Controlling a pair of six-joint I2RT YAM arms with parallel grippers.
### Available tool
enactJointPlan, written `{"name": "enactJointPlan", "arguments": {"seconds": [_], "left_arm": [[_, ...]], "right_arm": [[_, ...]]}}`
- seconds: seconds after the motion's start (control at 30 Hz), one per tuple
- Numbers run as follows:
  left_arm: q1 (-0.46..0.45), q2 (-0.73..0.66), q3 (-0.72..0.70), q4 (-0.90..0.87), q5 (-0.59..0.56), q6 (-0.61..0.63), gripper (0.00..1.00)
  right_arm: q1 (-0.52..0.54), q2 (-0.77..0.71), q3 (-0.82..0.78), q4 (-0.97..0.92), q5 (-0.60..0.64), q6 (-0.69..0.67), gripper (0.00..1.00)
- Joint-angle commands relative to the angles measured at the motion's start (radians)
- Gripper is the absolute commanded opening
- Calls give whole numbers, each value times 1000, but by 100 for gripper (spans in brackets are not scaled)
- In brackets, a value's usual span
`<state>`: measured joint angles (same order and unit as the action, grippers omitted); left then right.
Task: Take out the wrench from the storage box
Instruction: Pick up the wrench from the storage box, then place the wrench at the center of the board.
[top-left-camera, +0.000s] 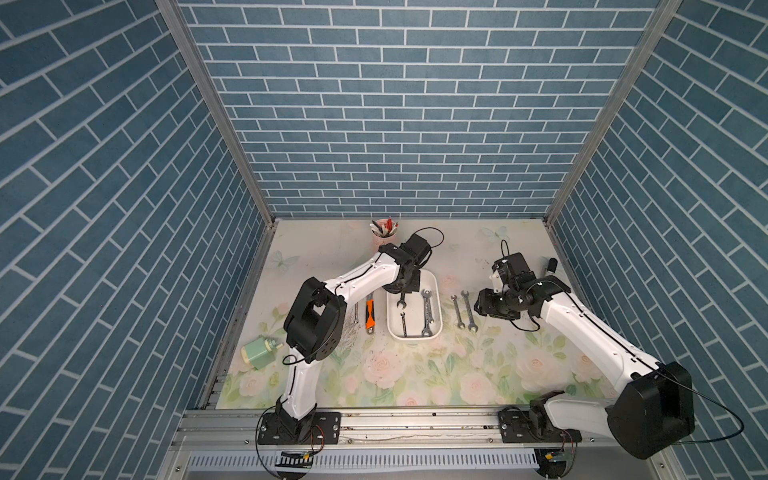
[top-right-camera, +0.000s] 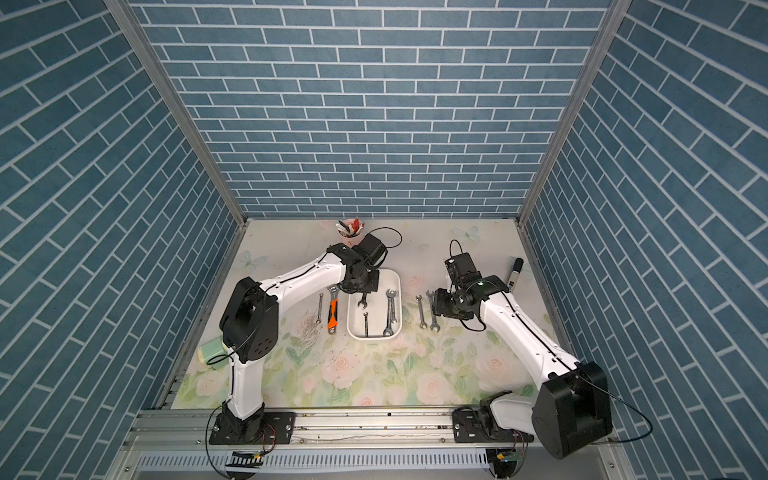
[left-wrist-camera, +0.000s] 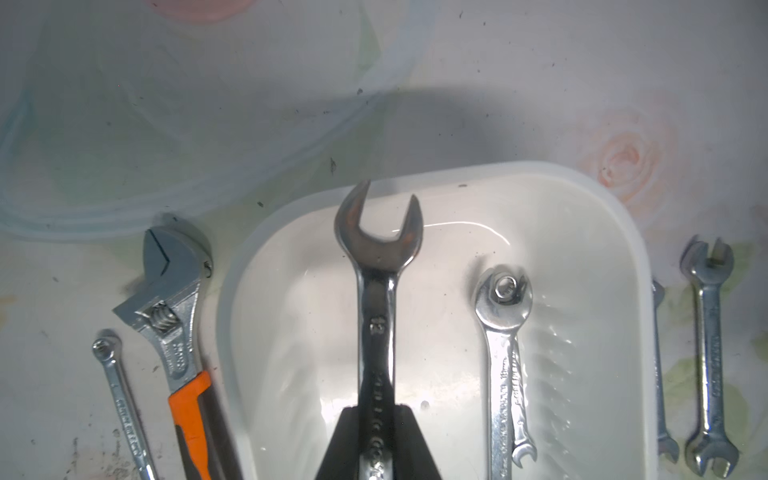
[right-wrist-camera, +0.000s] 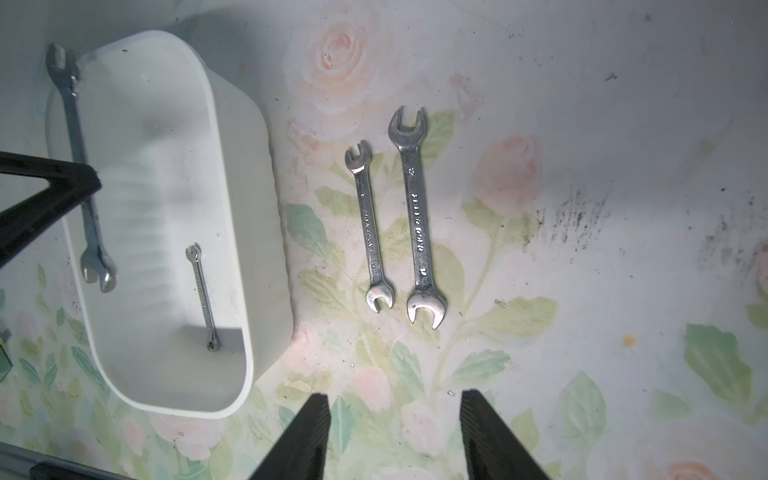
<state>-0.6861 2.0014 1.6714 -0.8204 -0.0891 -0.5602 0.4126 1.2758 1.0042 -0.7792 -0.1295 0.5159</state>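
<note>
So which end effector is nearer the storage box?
Left. The left end effector is over the storage box, shut on a wrench; the right end effector hangs open off to its side, above the table.

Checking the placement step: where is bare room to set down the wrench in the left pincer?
Bare: mat between storage box and front rail. Crowded: adjustable wrench and small wrench left of the box, two open-end wrenches right.

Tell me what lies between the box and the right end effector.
A short wrench and a longer wrench, side by side on the table; both top views show them.
</note>
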Motion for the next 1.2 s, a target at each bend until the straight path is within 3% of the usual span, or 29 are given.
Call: {"name": "enactJointPlan", "arguments": {"seconds": [0.0,0.33,0.63,0.9,1.17], "left_arm": [[19,-53,22,-41,-18,17,12],[107,-182,-83,-24,-32,35,11],[226,-263,-316,106,-12,82,10],[323,-242,-488,232,-8,133,7],[374,-208,-539,264,-5,181,7]], "right_arm": [[3,8,11,-14,9,-13,54],[5,28,20,-4,-8,-13,54],[3,55,38,2,-25,-13,54],[8,68,58,-19,-34,-17,54],[13,74,56,-17,-36,-16,54]]}}
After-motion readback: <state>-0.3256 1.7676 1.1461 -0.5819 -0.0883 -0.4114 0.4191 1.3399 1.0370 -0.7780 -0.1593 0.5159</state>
